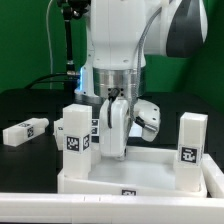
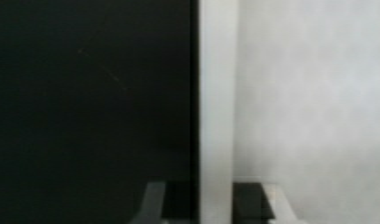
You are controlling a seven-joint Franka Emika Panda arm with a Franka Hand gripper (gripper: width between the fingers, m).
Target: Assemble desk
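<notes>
Down along the bottom of the exterior view lies the tabletop [image 1: 130,184], a white tray with a raised rim, reaching from lower left to the lower right corner. One white leg [image 1: 75,133] stands upright at its left end, a black-and-white tag facing the camera. A second upright leg [image 1: 190,141] stands at its right end, also tagged. The tool [image 1: 112,153] comes straight down at the middle of the frame onto the tray's far side. In the wrist view its two fingers [image 2: 160,202] are drawn almost together on a thin white edge [image 2: 217,90]. Pale tray surface lies on one side of that edge and dark counter on the other, so the tool seems to be pinching the tabletop's rim.

Just left of the tool, behind the tray, a third leg [image 1: 150,120] lies tilted on the black counter [image 1: 30,105]. A fourth leg [image 1: 25,130] lies flat at the left edge of the frame, well apart from the tray. The white robot arm [image 1: 120,40] fills the upper middle.
</notes>
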